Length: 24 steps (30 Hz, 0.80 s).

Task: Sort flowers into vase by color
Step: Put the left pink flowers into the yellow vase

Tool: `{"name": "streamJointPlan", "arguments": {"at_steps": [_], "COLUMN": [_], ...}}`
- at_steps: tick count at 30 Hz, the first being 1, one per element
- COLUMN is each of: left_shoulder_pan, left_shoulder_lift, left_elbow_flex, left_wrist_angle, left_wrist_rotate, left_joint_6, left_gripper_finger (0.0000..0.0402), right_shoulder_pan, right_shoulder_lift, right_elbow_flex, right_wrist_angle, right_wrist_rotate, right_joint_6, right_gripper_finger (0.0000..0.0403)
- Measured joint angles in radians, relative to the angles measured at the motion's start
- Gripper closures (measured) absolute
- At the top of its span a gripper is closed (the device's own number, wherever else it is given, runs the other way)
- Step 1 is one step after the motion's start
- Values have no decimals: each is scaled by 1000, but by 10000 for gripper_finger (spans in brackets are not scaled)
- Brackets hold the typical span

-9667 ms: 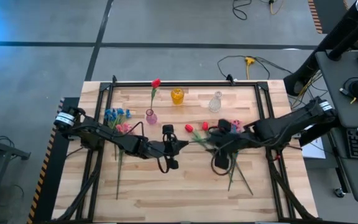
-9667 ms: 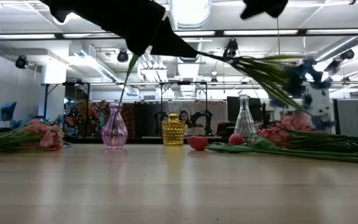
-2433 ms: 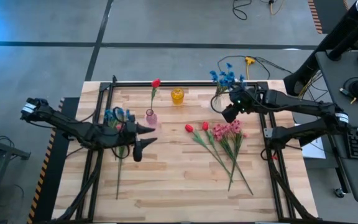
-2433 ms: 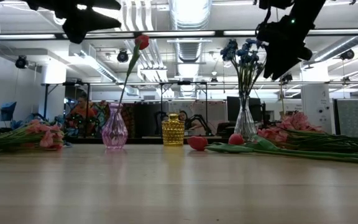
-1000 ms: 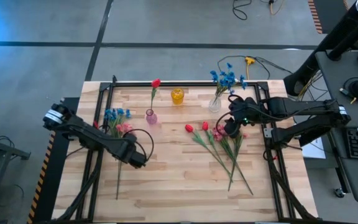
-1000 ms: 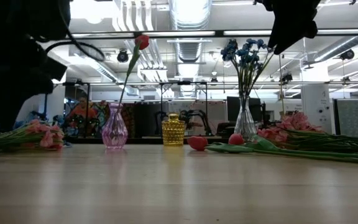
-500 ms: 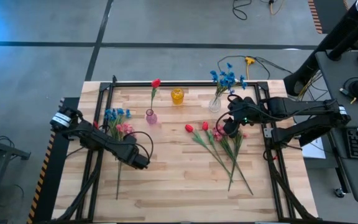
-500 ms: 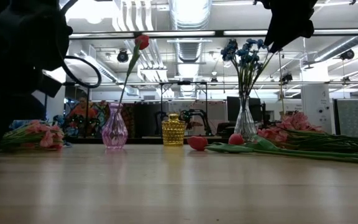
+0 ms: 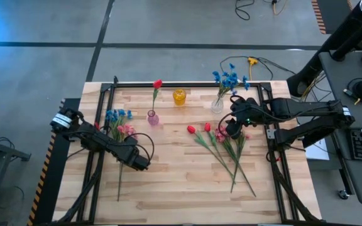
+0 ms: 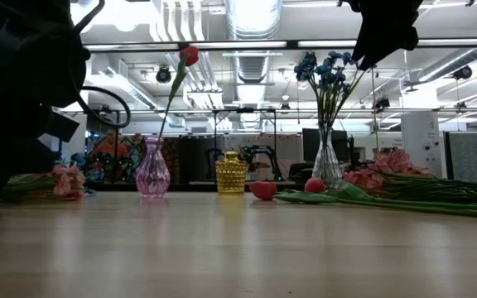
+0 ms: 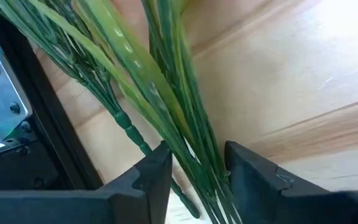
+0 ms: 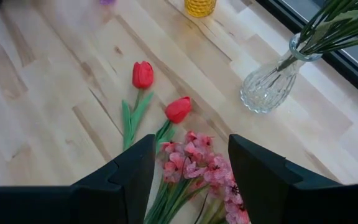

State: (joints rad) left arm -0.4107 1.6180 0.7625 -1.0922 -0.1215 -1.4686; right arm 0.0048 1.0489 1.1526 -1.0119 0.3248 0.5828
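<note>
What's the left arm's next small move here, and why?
Probably finish closing, then lift. The left gripper is down at the table with its fingers straddling the green stems of the bunch on the left, not yet visibly clamped. The right gripper hangs open above the pink flowers.

- The left arm reaches in low from the left side of the table, bent at the elbow.
- The left gripper [image 9: 140, 162] sits down near the table top. Its two dark fingers [image 11: 151, 180] stand a little apart, with green stems [image 11: 191, 155] between them.
- The right arm reaches in from the right side.
- The right gripper [image 9: 229, 129] hangs above the table, with its fingers [image 12: 129, 171] spread apart and nothing in them.
</note>
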Motion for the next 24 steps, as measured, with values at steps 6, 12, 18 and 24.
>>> {"name": "streamJointPlan", "arguments": {"at_steps": [6, 12, 18, 24], "left_shoulder_pan": [0, 0, -10, -70], "left_shoulder_lift": [0, -2, -49, -157], "left_elbow_flex": [11, 11, 32, 120], "left_wrist_angle": [-4, -5, -9, -11], "left_wrist_rotate": [-11, 0, -21, -183], "left_joint_6": [24, 39, 63, 106], "left_gripper_finger": [359, 390, 398, 400], "right_shoulder_pan": [0, 0, 0, 18], "right_shoulder_lift": [0, 0, 0, 0], "right_elbow_flex": [0, 0, 0, -7], "right_wrist_angle": [0, 0, 0, 9], "right_wrist_rotate": [0, 0, 0, 1], "right_joint_6": [0, 0, -7, -31], "right_gripper_finger": [206, 207, 207, 207]}}
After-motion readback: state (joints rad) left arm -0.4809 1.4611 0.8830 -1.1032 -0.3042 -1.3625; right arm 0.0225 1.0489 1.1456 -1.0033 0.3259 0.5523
